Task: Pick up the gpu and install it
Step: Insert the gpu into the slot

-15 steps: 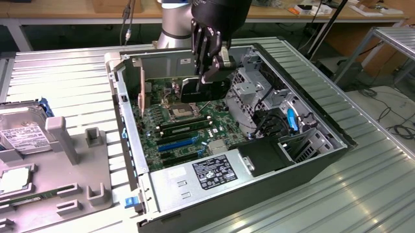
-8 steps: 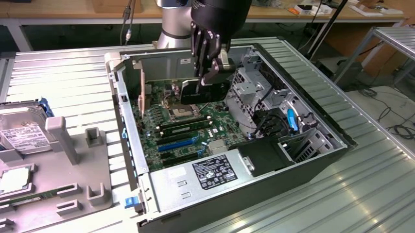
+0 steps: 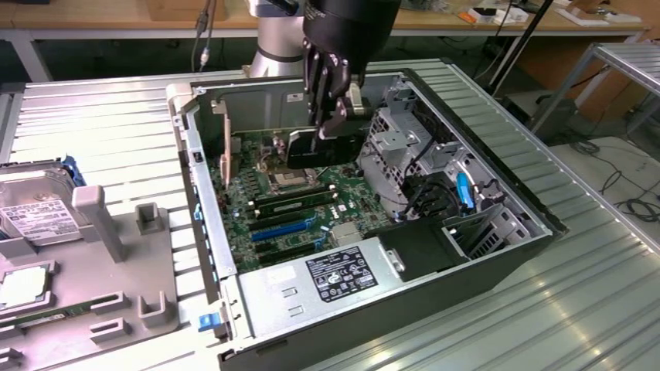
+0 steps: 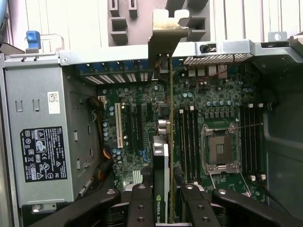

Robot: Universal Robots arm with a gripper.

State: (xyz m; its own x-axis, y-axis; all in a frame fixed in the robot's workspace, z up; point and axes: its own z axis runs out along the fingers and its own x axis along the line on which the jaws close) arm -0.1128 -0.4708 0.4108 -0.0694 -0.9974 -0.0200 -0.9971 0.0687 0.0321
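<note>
pincer pinching gpu edge-on between its fingers, card hanging below the fingertips, silver bracket at the far end, motherboard beneath, inside open computer case, power supply off to one side, contact with board unclear

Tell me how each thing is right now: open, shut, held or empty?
gripper: shut on the gpu.
gpu: held on edge above the motherboard, seemingly not plugged in yet.
computer case: lying on its side, side panel off.
CPU socket: bare, no cooler on it.
hard drive: lying flat outside the case.
</note>
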